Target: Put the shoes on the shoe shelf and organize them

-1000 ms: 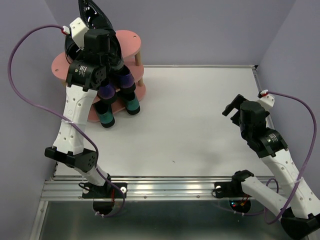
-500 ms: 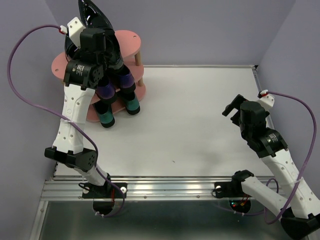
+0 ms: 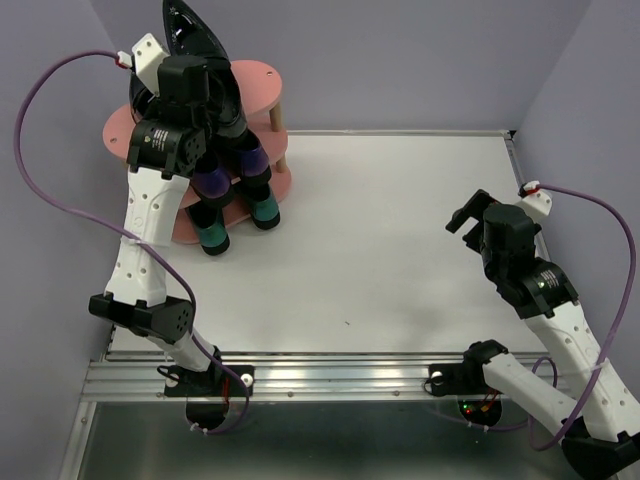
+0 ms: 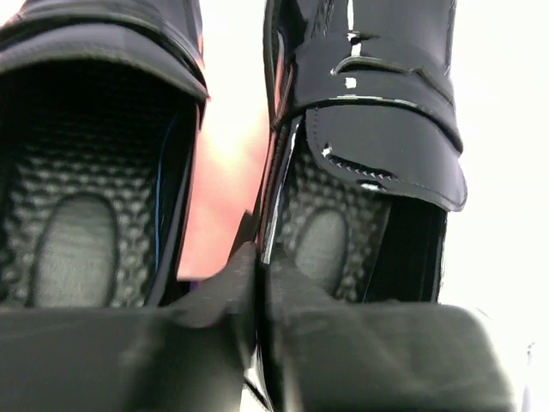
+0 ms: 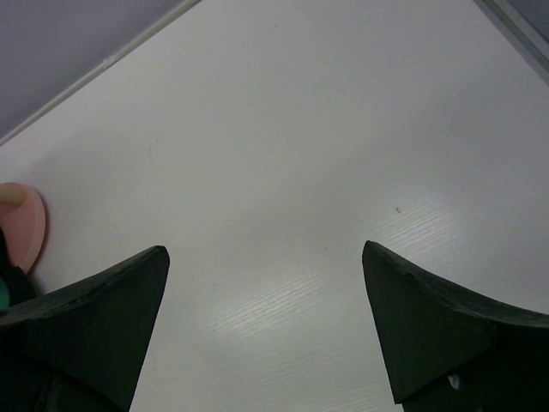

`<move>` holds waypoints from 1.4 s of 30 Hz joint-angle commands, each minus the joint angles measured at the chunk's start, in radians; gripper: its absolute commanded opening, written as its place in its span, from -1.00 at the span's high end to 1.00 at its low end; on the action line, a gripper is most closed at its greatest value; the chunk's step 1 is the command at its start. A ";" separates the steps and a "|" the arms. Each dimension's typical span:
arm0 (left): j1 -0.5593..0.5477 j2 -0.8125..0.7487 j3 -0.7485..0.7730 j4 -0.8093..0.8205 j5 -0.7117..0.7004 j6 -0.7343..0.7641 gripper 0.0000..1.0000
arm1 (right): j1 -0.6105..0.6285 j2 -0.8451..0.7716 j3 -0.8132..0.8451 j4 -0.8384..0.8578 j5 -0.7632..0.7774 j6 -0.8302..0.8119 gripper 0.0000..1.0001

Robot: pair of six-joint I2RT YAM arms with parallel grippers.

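Lavender walls [image 3: 400, 60] close round a white table [image 3: 400, 230], with an aluminium rail [image 3: 330, 375] along its near edge. A purple cable [image 3: 30, 170] loops beside the left arm. The pink shoe shelf [image 3: 258, 85] stands in the far left corner, the long axis of its oval boards running roughly left to right. The left arm reaches over it and covers most of the top board.

On the lower boards lie dark items with round purple [image 3: 214, 181] and teal [image 3: 213, 236] ends facing the near side. What they are is hard to make out.

The wrist view shows two black patent loafers side by side, heels and open collars toward the camera and toes pointing away. A strip of pink board shows between them. The left-hand loafer [image 4: 94, 189] is cut off at the frame's edge. The left gripper [image 4: 257, 266] has its fingers pressed together with only a thin seam between them. The inner side wall of the right-hand loafer [image 4: 377, 129] runs into that seam, so it is pinched there. From above, one glossy black toe rises past the top board, pointing at the far wall. The gripper itself is hidden under the wrist.

Well apart, over bare table on the right, the right gripper [image 5: 263, 257] hangs with its fingers spread wide and nothing between them.
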 commanded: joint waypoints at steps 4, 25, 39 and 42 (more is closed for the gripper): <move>0.029 -0.010 0.000 0.154 -0.042 -0.006 0.17 | -0.004 -0.006 0.014 0.013 0.011 -0.007 -1.00; 0.032 -0.043 0.212 0.267 0.083 0.268 -0.11 | -0.004 0.035 0.045 0.016 -0.016 -0.051 -1.00; -0.312 -0.365 -0.355 0.542 0.263 0.565 -0.18 | -0.004 0.165 0.071 0.039 -0.024 -0.068 -1.00; -0.385 -0.410 -0.481 0.556 0.348 0.534 -0.18 | -0.004 0.165 0.065 0.041 -0.007 -0.070 -1.00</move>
